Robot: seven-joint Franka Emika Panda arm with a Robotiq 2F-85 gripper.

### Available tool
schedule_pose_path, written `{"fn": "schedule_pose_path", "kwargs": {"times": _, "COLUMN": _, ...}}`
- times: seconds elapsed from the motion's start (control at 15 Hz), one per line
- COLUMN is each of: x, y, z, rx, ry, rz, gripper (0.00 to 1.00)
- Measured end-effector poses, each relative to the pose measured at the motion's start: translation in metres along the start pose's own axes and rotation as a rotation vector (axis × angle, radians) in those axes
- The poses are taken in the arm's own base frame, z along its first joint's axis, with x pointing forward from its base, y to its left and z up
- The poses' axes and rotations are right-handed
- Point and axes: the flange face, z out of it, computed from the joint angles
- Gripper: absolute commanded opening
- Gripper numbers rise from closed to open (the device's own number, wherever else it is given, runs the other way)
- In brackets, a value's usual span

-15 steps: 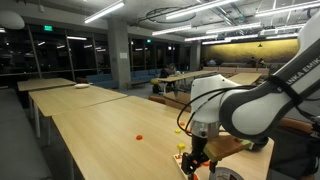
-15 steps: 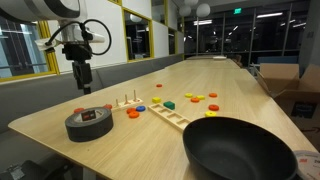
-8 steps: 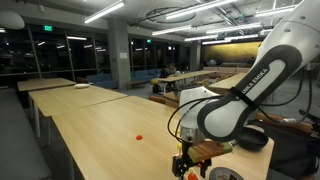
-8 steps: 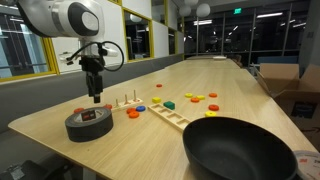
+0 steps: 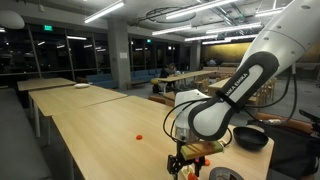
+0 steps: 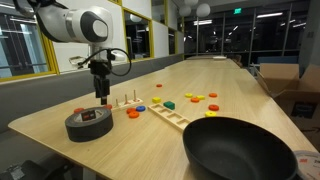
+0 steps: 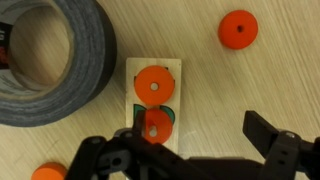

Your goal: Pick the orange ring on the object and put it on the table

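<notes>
Long pale wooden tables fill a dim hall with dark windows. On the nearest wooden tabletop, the black two-finger gripper hangs pointing straight down close to the corner where a roll of grey duct tape lies flat.

In the wrist view the fingers stand wide apart and hold nothing. Below them is a small pale wooden peg base, just beside the tape roll. An orange ring sits on one of its pegs. A second orange ring sits on the next peg over a green marking, close to the fingers' line.

A loose orange disc lies on the bare wood, apart from the base. A large black bowl rests by the table's near edge.
</notes>
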Motion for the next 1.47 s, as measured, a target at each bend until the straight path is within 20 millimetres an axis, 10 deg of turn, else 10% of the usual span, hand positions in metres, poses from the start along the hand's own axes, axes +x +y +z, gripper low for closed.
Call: {"fn": "schedule_pose_path", "kwargs": {"times": 1.47, "x": 0.008, "y": 0.008, "z": 0.007, "rx": -0.034, "ry": 0.017, "rz": -0.028, "gripper": 1.00}}
